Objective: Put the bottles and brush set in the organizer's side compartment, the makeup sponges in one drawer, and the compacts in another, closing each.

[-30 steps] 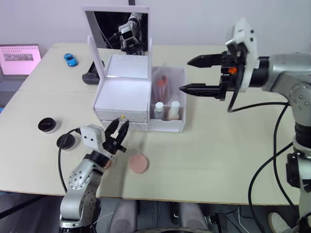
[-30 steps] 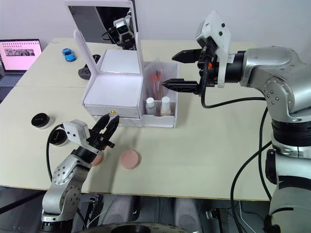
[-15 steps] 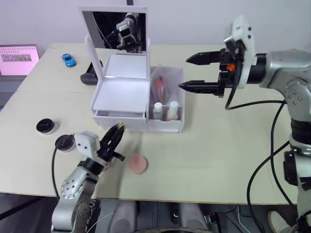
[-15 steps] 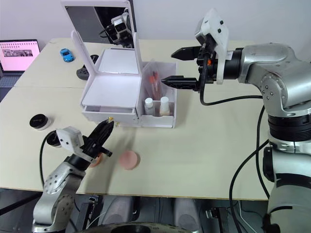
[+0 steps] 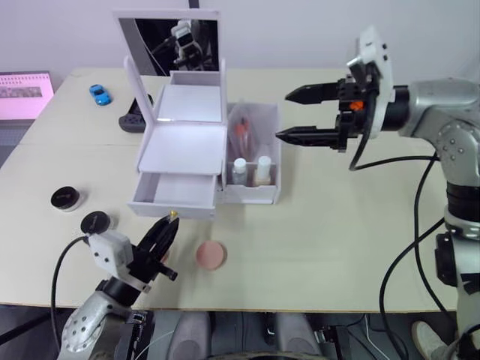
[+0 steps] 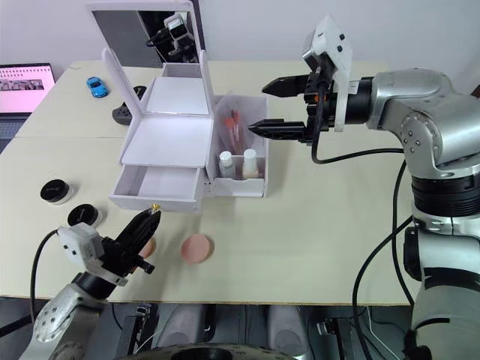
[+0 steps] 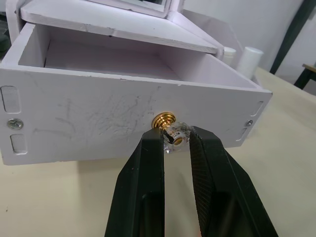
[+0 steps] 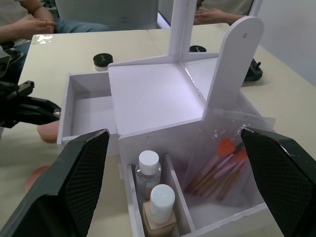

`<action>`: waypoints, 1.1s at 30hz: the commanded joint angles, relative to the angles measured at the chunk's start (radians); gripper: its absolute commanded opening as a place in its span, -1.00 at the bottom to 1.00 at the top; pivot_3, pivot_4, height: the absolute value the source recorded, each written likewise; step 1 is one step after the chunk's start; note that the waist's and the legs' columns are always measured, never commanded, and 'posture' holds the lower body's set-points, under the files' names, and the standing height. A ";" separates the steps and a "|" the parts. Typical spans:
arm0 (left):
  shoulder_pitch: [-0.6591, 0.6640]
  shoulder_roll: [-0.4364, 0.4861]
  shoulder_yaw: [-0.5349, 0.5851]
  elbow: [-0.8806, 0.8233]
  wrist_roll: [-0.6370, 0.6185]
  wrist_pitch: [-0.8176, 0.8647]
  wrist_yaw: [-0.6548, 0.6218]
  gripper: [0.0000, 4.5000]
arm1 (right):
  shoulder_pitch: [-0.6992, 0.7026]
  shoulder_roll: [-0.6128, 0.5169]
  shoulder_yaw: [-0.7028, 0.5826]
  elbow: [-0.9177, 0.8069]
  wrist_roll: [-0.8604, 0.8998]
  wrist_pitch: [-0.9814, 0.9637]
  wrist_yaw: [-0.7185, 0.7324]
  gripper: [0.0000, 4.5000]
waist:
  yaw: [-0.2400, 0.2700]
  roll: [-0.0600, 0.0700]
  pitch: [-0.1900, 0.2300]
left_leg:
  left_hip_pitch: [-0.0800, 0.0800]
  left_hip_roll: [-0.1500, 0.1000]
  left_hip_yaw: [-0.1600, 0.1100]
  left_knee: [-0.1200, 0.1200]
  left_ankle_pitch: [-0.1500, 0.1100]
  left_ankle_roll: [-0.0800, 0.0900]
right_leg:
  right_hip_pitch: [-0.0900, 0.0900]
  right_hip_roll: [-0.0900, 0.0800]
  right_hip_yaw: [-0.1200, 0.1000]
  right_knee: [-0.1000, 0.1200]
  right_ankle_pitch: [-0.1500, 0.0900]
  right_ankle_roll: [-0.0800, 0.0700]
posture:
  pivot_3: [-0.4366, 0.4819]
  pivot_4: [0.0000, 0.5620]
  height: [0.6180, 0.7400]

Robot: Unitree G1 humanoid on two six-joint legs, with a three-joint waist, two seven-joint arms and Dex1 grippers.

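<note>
Drawer (image 5: 174, 194) now pulled open from organizer (image 5: 201, 142); left gripper (image 7: 176, 138) drew back, fingers (image 7: 148, 163) pinching knob (image 7: 174, 133).

A pale beige table (image 5: 360, 225) carried a white organizer (image 5: 196, 150). In front of the organizer lay two pink makeup sponges (image 5: 211, 255). To the organizer's left sat two black compacts (image 5: 66, 199), and behind that side a blue toy car (image 5: 97, 94) and a dark controller (image 5: 133, 120).

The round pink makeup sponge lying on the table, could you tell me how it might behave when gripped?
The round pink makeup sponge looks soft, so it would probably squash between fingers. It seems thin and light, and it lies flat on the beige table, so rolling looks unlikely.
</note>
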 commanded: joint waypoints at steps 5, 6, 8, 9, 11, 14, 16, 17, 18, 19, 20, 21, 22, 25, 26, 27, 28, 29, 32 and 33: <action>0.039 0.010 0.037 -0.068 -0.032 -0.004 0.017 -0.90 | -0.021 -0.002 -0.042 -0.013 0.018 -0.018 0.012 1.00 | -0.002 0.000 0.000 | 0.000 0.000 0.000 0.000 0.000 0.000 | 0.000 0.000 0.000 -0.002 0.000 0.000 | -0.05 -0.47 0.78; 0.045 0.015 0.040 -0.069 -0.037 0.000 0.013 -0.90 | -0.022 -0.003 -0.041 -0.013 0.017 -0.025 0.017 1.00 | -0.002 0.000 0.000 | -0.001 0.000 0.000 -0.001 0.000 0.000 | 0.000 0.000 0.000 -0.002 0.000 0.000 | -0.05 -0.47 0.78; 0.056 0.030 0.041 -0.069 -0.050 0.006 -0.002 -0.90 | -0.029 0.000 -0.045 -0.010 0.023 -0.022 0.018 1.00 | -0.001 0.000 0.000 | -0.001 0.000 0.000 -0.001 0.000 0.000 | 0.000 0.000 0.000 -0.003 0.001 -0.002 | -0.05 -0.47 0.78; 0.061 0.037 0.041 -0.069 -0.058 0.010 -0.008 -0.90 | -0.035 0.002 -0.048 -0.007 0.026 -0.018 0.017 1.00 | -0.001 0.000 0.000 | -0.002 0.000 0.000 -0.001 0.000 0.000 | -0.001 0.000 0.000 -0.003 0.001 -0.002 | -0.05 -0.47 0.78; 0.066 0.050 0.039 -0.070 -0.067 0.013 -0.018 -0.90 | -0.043 0.004 -0.055 -0.001 0.034 -0.011 0.016 1.00 | -0.001 0.000 0.000 | -0.002 0.000 0.000 -0.001 0.000 0.000 | -0.001 0.000 0.000 -0.003 0.002 -0.002 | -0.05 -0.47 0.78; 0.072 0.070 0.047 -0.069 -0.082 0.016 -0.034 -0.90 | -0.042 0.000 -0.057 -0.001 0.034 -0.017 0.020 1.00 | 0.000 0.000 0.000 | -0.003 0.000 0.000 -0.001 0.000 0.000 | -0.001 0.000 0.000 -0.003 0.001 -0.002 | -0.05 -0.47 0.78; 0.088 0.079 0.070 -0.056 -0.094 -0.001 -0.059 -0.90 | -0.038 -0.010 -0.049 0.000 0.025 -0.022 0.024 1.00 | -0.001 0.000 0.000 | -0.003 0.000 0.000 -0.001 0.000 0.000 | -0.001 0.000 0.000 -0.004 0.001 -0.002 | -0.05 -0.47 0.78; 0.095 0.082 0.079 -0.050 -0.101 -0.006 -0.069 -0.90 | -0.037 -0.012 -0.047 0.001 0.023 -0.024 0.026 1.00 | -0.001 0.000 0.000 | -0.003 0.000 0.000 -0.001 0.000 0.000 | -0.001 0.000 0.000 -0.004 0.001 -0.002 | -0.05 -0.47 0.78; 0.104 0.085 0.095 -0.045 -0.121 -0.006 -0.082 -0.68 | -0.037 -0.012 -0.048 0.002 0.023 -0.025 0.028 1.00 | -0.001 0.000 0.000 | -0.003 0.000 0.000 -0.001 0.000 0.000 | -0.001 0.000 0.000 -0.004 0.001 -0.002 | -0.05 -0.47 0.78; 0.112 0.089 0.114 -0.040 -0.150 0.000 -0.095 -0.42 | -0.037 -0.012 -0.049 0.004 0.023 -0.027 0.029 1.00 | -0.001 0.000 0.000 | -0.003 0.000 0.000 -0.001 0.000 0.000 | -0.001 0.000 0.000 -0.004 0.001 -0.002 | -0.05 -0.47 0.78; 0.125 0.099 0.134 -0.038 -0.179 0.006 -0.116 -0.26 | -0.036 -0.011 -0.050 0.005 0.024 -0.030 0.031 1.00 | -0.001 0.000 0.000 | -0.003 0.000 0.000 -0.001 0.000 0.000 | -0.001 0.000 0.000 -0.004 0.001 -0.001 | -0.05 -0.47 0.78; 0.138 0.109 0.153 -0.036 -0.203 0.009 -0.138 -0.02 | -0.035 -0.011 -0.052 0.008 0.025 -0.033 0.035 1.00 | -0.001 0.000 0.000 | -0.003 0.000 0.000 -0.001 0.000 0.000 | -0.001 0.000 0.000 -0.004 0.001 -0.001 | -0.05 -0.47 0.78; 0.152 0.123 0.174 -0.034 -0.235 0.019 -0.160 0.21 | -0.034 -0.011 -0.051 0.010 0.024 -0.038 0.039 1.00 | 0.000 0.000 0.000 | -0.004 0.000 0.000 -0.001 0.000 0.000 | -0.002 0.000 0.000 -0.004 0.001 -0.001 | -0.05 -0.47 0.78; 0.185 0.171 0.244 -0.027 -0.311 0.040 -0.220 0.95 | -0.032 -0.016 -0.050 0.018 0.024 -0.054 0.056 1.00 | 0.000 0.000 0.000 | -0.008 0.000 0.000 0.000 0.000 0.000 | -0.005 0.000 -0.001 -0.004 0.001 -0.001 | -0.05 -0.47 0.78; 0.198 0.196 0.278 -0.023 -0.334 0.051 -0.244 0.99 | -0.031 -0.018 -0.052 0.021 0.028 -0.057 0.067 1.00 | 0.000 0.000 0.000 | -0.010 0.000 0.000 0.000 0.000 0.000 | -0.007 0.000 -0.001 -0.004 0.002 -0.002 | -0.05 -0.47 0.78; 0.207 0.217 0.310 -0.017 -0.351 0.058 -0.264 0.99 | -0.030 -0.022 -0.054 0.024 0.034 -0.057 0.079 1.00 | 0.000 0.000 0.000 | -0.011 0.000 0.000 0.000 0.000 0.000 | -0.008 0.000 -0.001 -0.004 0.002 -0.003 | -0.05 -0.47 0.78; 0.217 0.240 0.346 -0.006 -0.375 0.069 -0.286 0.99 | -0.027 -0.030 -0.057 0.025 0.040 -0.061 0.099 1.00 | 0.001 0.001 0.000 | -0.012 0.000 0.000 0.001 0.000 0.000 | -0.009 0.000 -0.001 -0.003 0.003 -0.004 | -0.05 -0.47 0.78; 0.223 0.261 0.382 0.009 -0.391 0.077 -0.305 0.99 | -0.024 -0.039 -0.058 0.024 0.045 -0.064 0.122 1.00 | 0.001 0.001 0.000 | -0.012 0.000 0.000 0.001 0.000 0.000 | -0.010 0.000 -0.001 -0.004 0.003 -0.005 | -0.05 -0.47 0.78; 0.211 0.313 0.479 0.082 -0.408 0.090 -0.346 0.99 | -0.008 -0.069 -0.066 0.021 0.059 -0.081 0.187 1.00 | 0.002 0.001 0.000 | -0.013 0.000 0.000 0.001 0.000 0.000 | -0.010 0.000 -0.001 -0.004 0.003 -0.005 | -0.05 -0.47 0.78; 0.191 0.344 0.525 0.137 -0.404 0.091 -0.365 0.99 | -0.006 -0.080 -0.062 0.021 0.067 -0.077 0.214 1.00 | 0.002 0.001 0.000 | -0.013 0.000 0.000 0.001 0.000 0.000 | -0.010 0.000 -0.001 -0.004 0.003 -0.005 | -0.05 -0.47 0.78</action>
